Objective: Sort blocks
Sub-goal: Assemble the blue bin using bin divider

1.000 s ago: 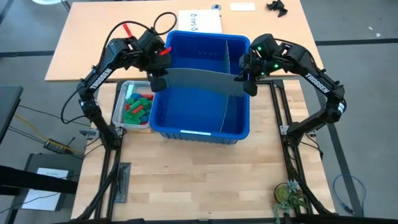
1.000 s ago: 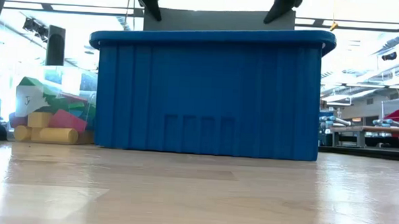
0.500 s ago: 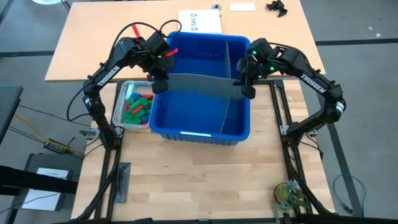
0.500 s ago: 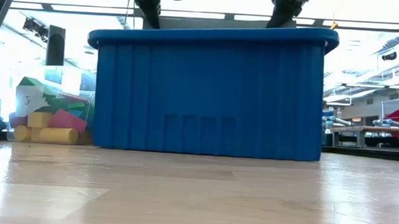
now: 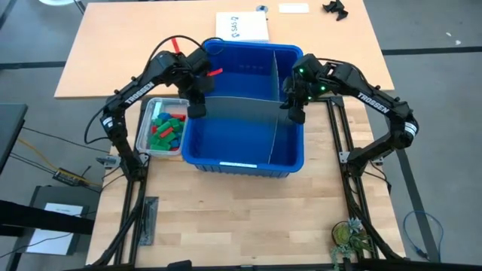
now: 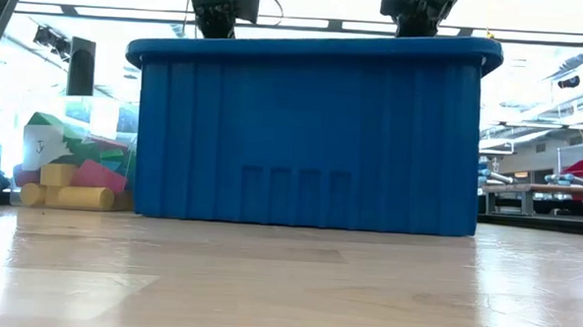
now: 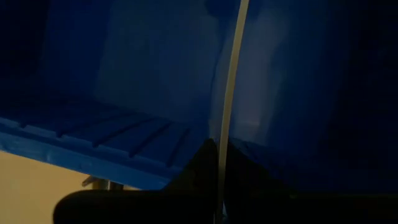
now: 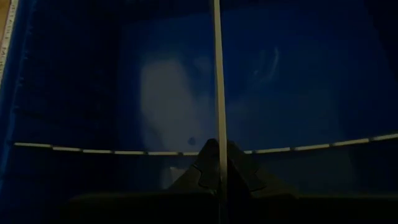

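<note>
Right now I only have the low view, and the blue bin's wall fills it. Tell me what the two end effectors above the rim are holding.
Observer: The left end effector and the right end effector are each shut on one end of a grey divider panel, which spans the blue bin crosswise.
Operator: Report what else is inside.
Observer: I see no blocks in there, only a second divider running front to back near the right end.
Operator: Place the blocks for me.
Observer: The blocks fill the clear tub, alongside the bin's left wall.
</note>
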{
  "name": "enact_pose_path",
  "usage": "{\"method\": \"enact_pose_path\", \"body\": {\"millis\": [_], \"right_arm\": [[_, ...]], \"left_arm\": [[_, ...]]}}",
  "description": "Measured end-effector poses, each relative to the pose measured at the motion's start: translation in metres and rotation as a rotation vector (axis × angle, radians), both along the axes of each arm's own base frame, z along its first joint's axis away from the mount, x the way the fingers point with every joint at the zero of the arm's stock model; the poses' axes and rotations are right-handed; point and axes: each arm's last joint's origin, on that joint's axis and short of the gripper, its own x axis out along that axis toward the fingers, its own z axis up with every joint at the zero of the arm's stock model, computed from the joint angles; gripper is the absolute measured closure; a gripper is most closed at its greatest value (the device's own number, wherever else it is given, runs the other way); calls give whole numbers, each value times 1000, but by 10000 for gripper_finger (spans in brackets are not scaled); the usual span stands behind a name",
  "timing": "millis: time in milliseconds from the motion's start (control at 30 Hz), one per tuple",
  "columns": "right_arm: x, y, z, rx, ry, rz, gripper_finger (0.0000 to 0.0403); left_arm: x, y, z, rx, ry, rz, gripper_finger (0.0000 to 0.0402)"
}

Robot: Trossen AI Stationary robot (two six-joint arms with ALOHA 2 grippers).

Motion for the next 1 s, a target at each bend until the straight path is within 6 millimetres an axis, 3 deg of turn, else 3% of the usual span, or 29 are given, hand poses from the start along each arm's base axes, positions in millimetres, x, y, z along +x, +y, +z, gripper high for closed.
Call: {"method": "enact_pose_path", "body": {"millis": [200, 467, 700, 1000], "right_arm": [[6, 1, -5, -9, -23, 13, 401], [10, 3, -5, -17, -49, 18, 401], [11, 2, -3, -25, -65, 9, 401], [24, 7, -32, -14, -73, 19, 401]], "left_arm": [[-1, 1, -7, 27, 64, 12, 385], [-7, -6, 23, 112, 19, 2, 385], [-9, -11, 35, 168, 10, -19, 385], [-10, -10, 35, 192, 24, 6, 385]]}}
